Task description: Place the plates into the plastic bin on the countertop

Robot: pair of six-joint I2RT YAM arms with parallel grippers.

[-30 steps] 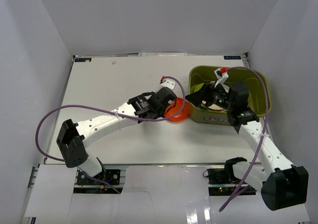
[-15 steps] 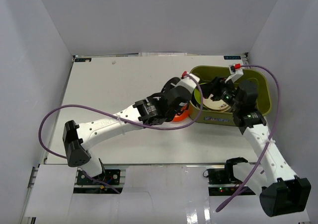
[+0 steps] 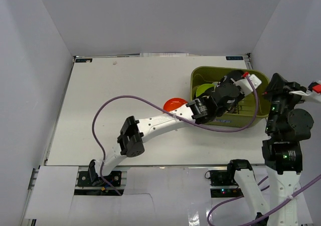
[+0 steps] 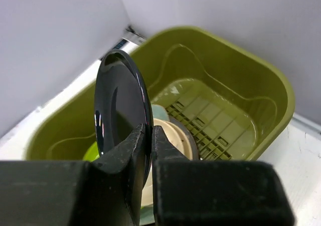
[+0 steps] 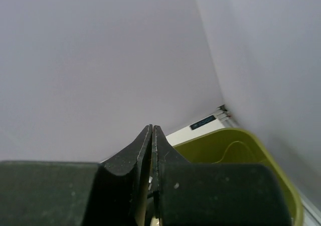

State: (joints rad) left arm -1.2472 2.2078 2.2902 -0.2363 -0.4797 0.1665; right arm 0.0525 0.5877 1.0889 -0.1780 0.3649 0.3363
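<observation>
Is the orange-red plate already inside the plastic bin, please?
No, the orange-red plate lies on the countertop, outside the plastic bin and beside it.

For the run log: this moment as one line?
left gripper: shut on black plate, over plastic bin | right gripper: shut, empty | orange-red plate: on countertop

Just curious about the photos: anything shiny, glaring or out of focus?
Left wrist view: the black plate mirrors pale streaks; the left gripper looms dark and soft-edged. Right wrist view: the right gripper is dark against an evenly lit wall. Top view: sharp throughout.
</observation>
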